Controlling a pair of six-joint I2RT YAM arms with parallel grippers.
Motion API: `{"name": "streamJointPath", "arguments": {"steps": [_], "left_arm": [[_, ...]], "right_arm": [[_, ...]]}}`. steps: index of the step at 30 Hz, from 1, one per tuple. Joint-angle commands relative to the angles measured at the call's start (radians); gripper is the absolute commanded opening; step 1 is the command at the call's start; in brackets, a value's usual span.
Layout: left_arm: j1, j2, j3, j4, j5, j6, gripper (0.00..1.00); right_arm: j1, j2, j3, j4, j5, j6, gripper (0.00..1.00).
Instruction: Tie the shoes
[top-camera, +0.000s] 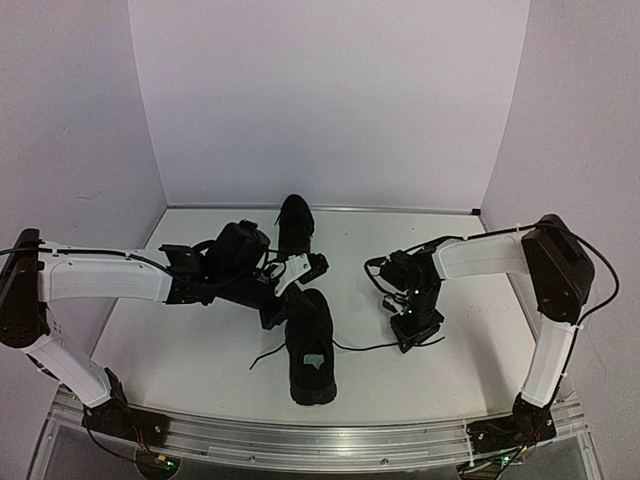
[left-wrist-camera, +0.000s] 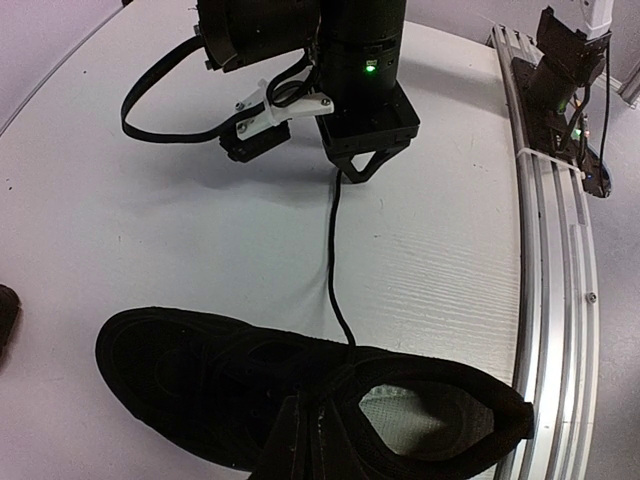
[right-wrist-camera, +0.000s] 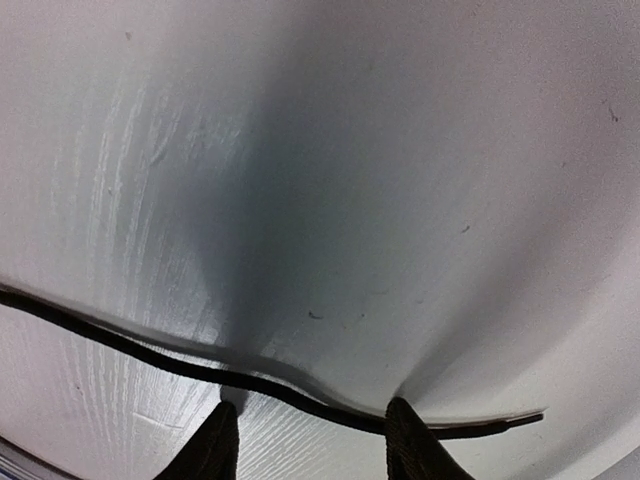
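Jaws of the right gripper (right-wrist-camera: 312, 445) standing apart over a loose lace (right-wrist-camera: 150, 350); left gripper (top-camera: 277, 310) closed at the near shoe (top-camera: 312, 350)

Two black fingertips of the right gripper are pointing down at the white table (top-camera: 200, 360), spread. The thin black lace is lying loose on the table across the gap between them, its end just past one tip. From there the lace is running straight back to the near shoe, a small all-black low-top sneaker lying mid-table with its toe pointing toward the back wall.

Jaws of the left gripper are pressing together low against this shoe's lacing. Whether they are pinching anything cannot be told. A pale insole label (left-wrist-camera: 420, 420) is showing inside the shoe's opening. Another lace end (top-camera: 265, 355) is trailing on the table to the shoe's left.

The far shoe (top-camera: 293, 225) is lying beyond it, near the back wall.

Bare table is lying between the shoes and the right gripper. An aluminium rail (left-wrist-camera: 560, 260) is running along the near edge, close to the near shoe's heel.
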Motion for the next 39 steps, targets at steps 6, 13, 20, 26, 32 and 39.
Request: {"name": "streamJointPath", "arguments": {"steps": [6,13,20,26,32,39], "left_arm": [[-0.004,-0.030,0.015,0.009,-0.001,0.029,0.00],[-0.004,-0.032,0.013,0.007,0.000,0.064,0.00],[-0.006,-0.061,-0.009,0.006,-0.016,0.088,0.00],[-0.008,-0.071,-0.024,-0.007,-0.016,0.122,0.00],[-0.012,-0.072,-0.035,-0.006,-0.020,0.128,0.00],[-0.016,-0.091,-0.059,0.015,-0.026,0.104,0.00]], "right_arm": [[0.015,0.087,0.048,0.015,0.029,-0.004,0.00],[0.014,0.048,0.391,0.020,-0.032,-0.011,0.00],[0.016,0.073,0.671,0.151,-0.277,0.092,0.00],[0.069,0.193,0.869,0.267,-0.498,0.215,0.00],[0.114,0.288,0.944,0.269,-0.639,0.256,0.32],[0.051,0.137,0.756,0.271,-0.646,0.263,0.58]]}}
